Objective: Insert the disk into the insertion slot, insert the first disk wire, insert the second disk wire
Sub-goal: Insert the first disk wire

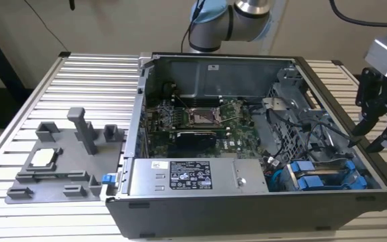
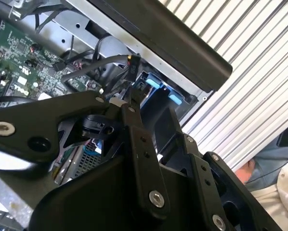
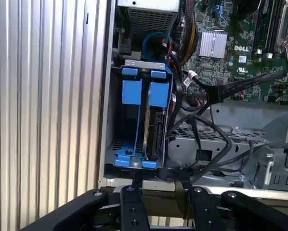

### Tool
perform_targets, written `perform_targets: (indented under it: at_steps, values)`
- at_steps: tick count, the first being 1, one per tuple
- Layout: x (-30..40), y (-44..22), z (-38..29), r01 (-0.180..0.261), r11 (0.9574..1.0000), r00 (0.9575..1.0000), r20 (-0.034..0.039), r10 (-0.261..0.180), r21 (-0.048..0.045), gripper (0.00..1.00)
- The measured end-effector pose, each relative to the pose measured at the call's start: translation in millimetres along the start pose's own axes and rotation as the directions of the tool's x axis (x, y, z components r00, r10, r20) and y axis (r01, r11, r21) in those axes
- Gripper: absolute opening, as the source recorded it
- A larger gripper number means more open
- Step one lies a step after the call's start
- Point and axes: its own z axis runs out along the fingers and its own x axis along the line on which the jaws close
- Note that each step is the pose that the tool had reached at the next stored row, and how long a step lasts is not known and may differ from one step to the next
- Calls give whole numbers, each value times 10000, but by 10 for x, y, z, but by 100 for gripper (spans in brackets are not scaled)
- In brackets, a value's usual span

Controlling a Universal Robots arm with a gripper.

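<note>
Currently, on the slatted table (image 1: 92, 75):

- case (image 1: 247, 217): open and lying flat, with the board (image 1: 193, 118) and power supply (image 1: 190, 176) exposed.
- cage (image 3: 114, 134): grey sheet metal, in the case corner nearest the gripper, just beside the power supply.
- disk (image 3: 153, 127): seated in its slot (image 3: 149, 65) of the cage. The grey drive edge shows between the blue ends of its carrier. Its front is about level with that of the second carrier (image 3: 133, 91), which sits just beside it in the same cage.
- gripper (image 1: 362, 147): hangs over the case wall at the exterior view's right, near the cage. In the first wrist view the gripper (image 3: 159, 180) has its fingers (image 3: 134, 197) partly open with nothing held. The tips sit just off the end of the cage, roughly in line with the two carriers. In the second wrist view the gripper (image 2: 151, 108) points toward the blue carrier tabs.
- cables (image 3: 206, 139): a black bundle looping just beside the cage, over a perforated grey bracket. Whether any wire is plugged into the disk cannot be told.
- flat cable (image 3: 240, 84): black, with a connector at its end, lying across the board.
- blue cable (image 3: 156, 41): a loop between the cage and the power supply.
- fixture (image 1: 66, 161): a grey plate with upright posts, on the table at the exterior view's left of the case, well apart from the gripper.
- arm (image 1: 227, 20): its joint stands behind the case.
</note>
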Motion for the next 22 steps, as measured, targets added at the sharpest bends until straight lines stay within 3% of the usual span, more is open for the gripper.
perform_targets:
  at_steps: [9, 17, 22]
  values:
    - [-18, -55, 27, 26, 10000, 10000, 7, -26, 1, 40]
    - [-215, -108, 171, 26, 10000, 10000, 6, -26, 1, 40]
    - [-220, -146, 257, 48, 10000, 10000, -29, -48, -11, 40]
